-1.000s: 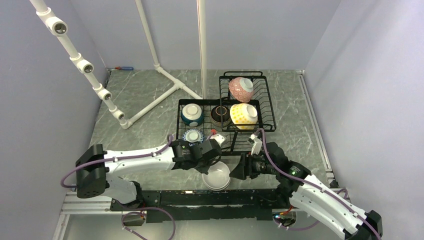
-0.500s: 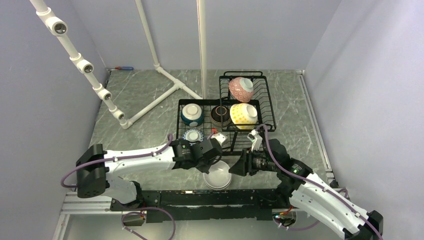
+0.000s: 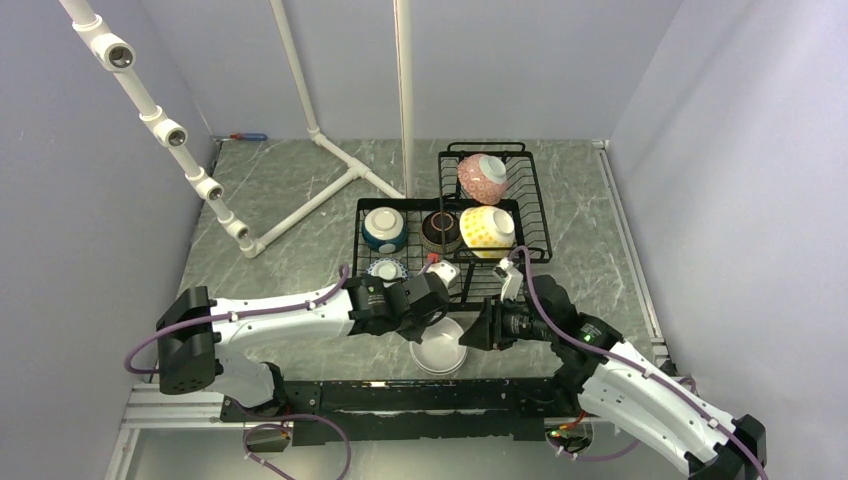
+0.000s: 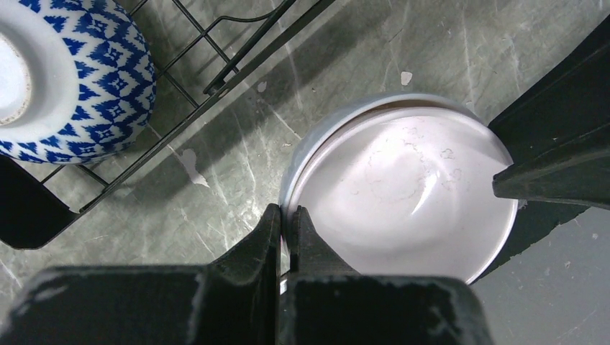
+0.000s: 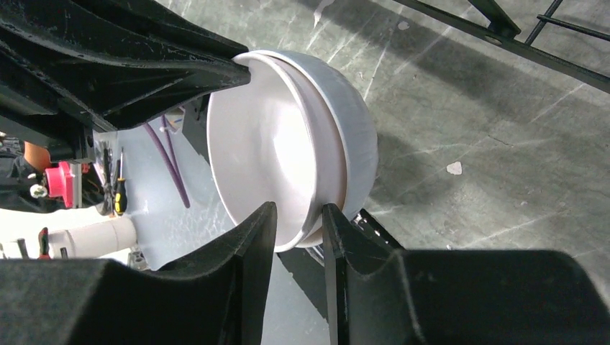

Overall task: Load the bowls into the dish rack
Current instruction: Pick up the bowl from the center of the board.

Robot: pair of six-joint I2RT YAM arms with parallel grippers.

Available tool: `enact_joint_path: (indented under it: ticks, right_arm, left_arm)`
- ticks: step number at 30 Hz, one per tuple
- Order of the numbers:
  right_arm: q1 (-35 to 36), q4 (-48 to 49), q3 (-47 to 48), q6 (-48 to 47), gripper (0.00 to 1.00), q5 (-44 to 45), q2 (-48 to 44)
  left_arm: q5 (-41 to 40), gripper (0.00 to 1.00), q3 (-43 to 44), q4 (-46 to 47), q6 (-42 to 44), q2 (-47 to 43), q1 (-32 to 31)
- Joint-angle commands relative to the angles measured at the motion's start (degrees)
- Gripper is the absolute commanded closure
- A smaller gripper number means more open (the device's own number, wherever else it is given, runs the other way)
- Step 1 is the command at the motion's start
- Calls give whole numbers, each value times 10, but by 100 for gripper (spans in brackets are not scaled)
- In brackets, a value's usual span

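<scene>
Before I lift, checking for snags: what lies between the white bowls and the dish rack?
Only bare tabletop separates white bowls and dish rack; left wrist view shows it.

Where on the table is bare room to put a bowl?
The marble table is bare left of the dish rack, up to the white pipe frame, and right of it. Crowded: the near edge around the stacked white bowls.

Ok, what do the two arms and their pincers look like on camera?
Both arms match: the left arm and right arm have white link shells with black joints and wrists, and a purple cable loops along each. The left pincer and right pincer are matte black with tapered fingers. A small green light glows on the right arm.
</scene>
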Motion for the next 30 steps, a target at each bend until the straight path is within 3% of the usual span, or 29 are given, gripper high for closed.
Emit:
enact_joint_path:
  ticks: [1, 9, 15, 20, 26, 30]
  right_arm:
    - [-4, 21, 24, 9, 66, 27, 18]
    - [-5, -20, 47, -1, 78, 64, 57]
    - [-3, -33, 52, -3, 100, 81, 65]
    - [-4, -37, 56, -7, 100, 80, 61]
    - [-3, -37, 57, -13, 100, 75, 58]
    - [-2, -37, 56, -21, 100, 70, 66]
  left_arm:
    - [-4, 97, 43, 39, -3, 2, -2]
    - [5, 97, 55, 44, -4, 7, -1]
    - [13, 97, 49, 49, -8, 5, -1]
    - [15, 96, 44, 40, -12, 1, -2]
    - [35, 52, 13, 54, -16, -13, -2]
    - [48, 37, 4, 65, -10, -12, -1]
